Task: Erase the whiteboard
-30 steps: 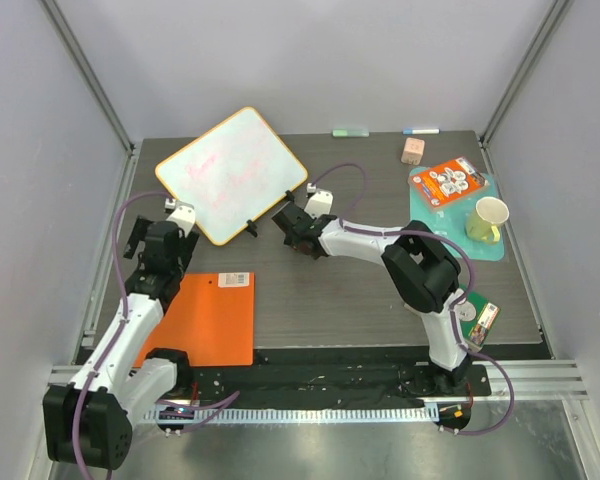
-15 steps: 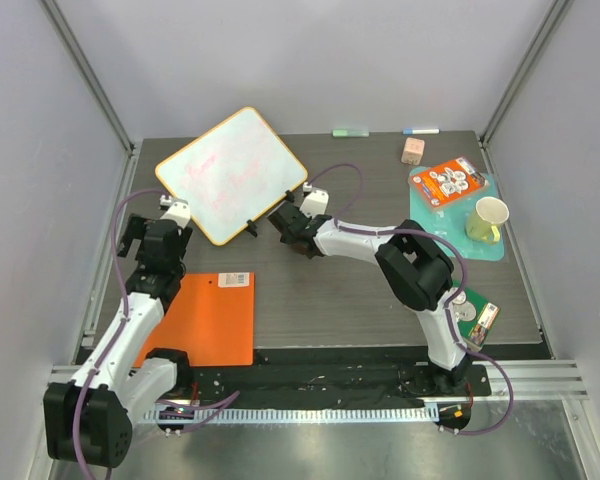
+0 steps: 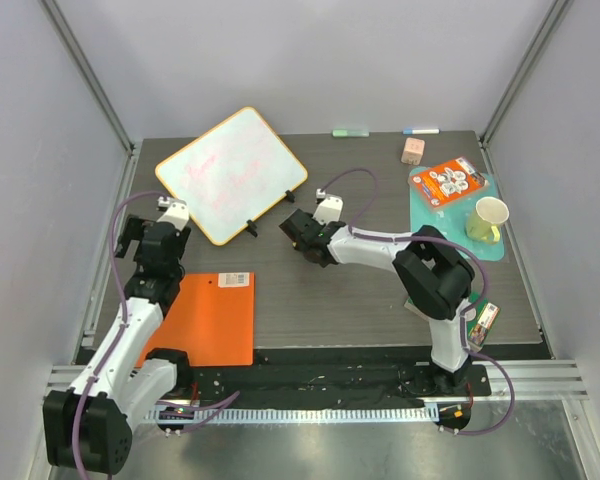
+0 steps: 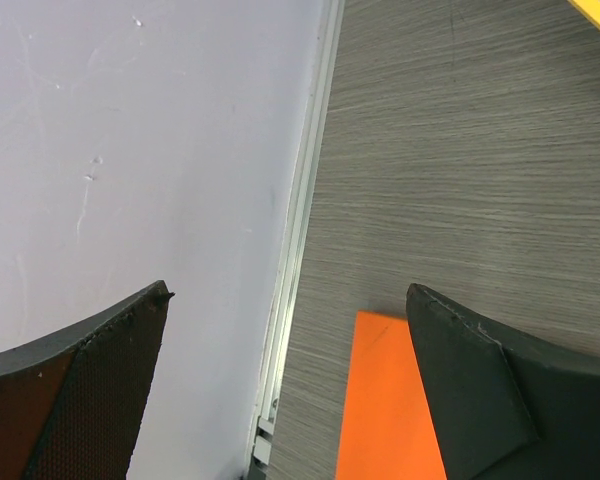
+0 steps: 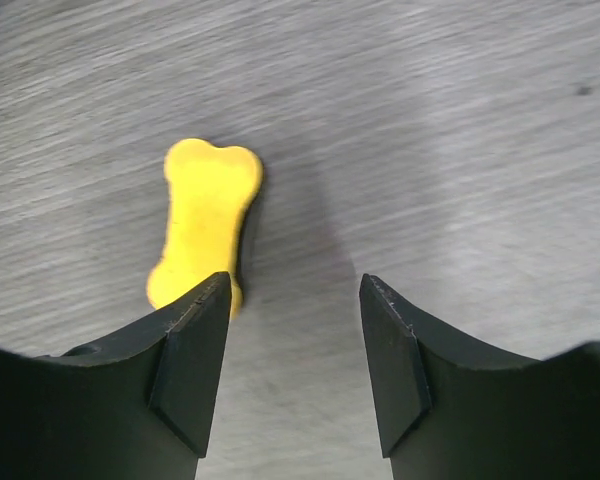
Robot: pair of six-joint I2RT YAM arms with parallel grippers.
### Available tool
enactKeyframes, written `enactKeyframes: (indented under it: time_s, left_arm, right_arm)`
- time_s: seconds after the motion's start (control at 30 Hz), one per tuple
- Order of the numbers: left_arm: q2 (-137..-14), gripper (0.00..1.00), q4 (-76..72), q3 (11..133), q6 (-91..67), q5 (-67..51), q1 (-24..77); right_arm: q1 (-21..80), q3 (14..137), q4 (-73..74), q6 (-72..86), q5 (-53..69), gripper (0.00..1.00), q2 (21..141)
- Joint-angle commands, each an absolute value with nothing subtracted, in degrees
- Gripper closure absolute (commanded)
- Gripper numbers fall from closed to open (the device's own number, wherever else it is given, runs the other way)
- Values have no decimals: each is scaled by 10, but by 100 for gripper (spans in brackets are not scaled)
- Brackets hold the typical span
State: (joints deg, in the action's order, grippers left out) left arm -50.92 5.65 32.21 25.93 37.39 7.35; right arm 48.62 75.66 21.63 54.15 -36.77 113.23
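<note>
since the earlier frames the right arm had drawn back a little from the near edge of the whiteboard (image 3: 230, 172), so the right tool (image 3: 308, 240) sat farther toward the table's middle. that tool was released, its jaws spread with nothing between them, low over the grey table (image 3: 380, 300). in the right wrist view a yellow bone-shaped piece (image 5: 205, 220) lay flat on the table just ahead of one finger. the whiteboard sat at the far left of the table, with faint pink marks on its face and small black clips (image 3: 252, 228) on its near edge. the left tool (image 3: 145, 238) was also released and empty, beside the left wall and near the far edge of the orange sheet (image 3: 205, 320).
</note>
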Motion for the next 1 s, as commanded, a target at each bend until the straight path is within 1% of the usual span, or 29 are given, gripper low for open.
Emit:
enactKeyframes:
  time_s: [0.0, 0.07, 0.1, 0.27, 0.57, 0.63, 0.97]
  left_arm:
    - [-524, 0, 45, 344, 237, 384, 72]
    - [-545, 0, 62, 352, 226, 385, 72]
    - [-552, 0, 66, 359, 217, 386, 72]
    - [-565, 0, 78, 366, 209, 377, 72]
    - [-559, 0, 83, 346, 207, 372, 72]
    - [-556, 0, 88, 342, 203, 369, 72]
    - [-571, 0, 91, 332, 196, 368, 73]
  right_arm:
    - [484, 737, 193, 549, -401, 41, 1072]
    - [483, 744, 175, 540, -384, 41, 1077]
    - [484, 746, 166, 536, -376, 44, 1086]
    - [485, 787, 142, 526, -343, 44, 1124]
    - [483, 855, 169, 522, -339, 43, 1201]
    - [483, 868, 192, 524, -352, 43, 1205]
    - [483, 842, 194, 526, -359, 43, 1178]
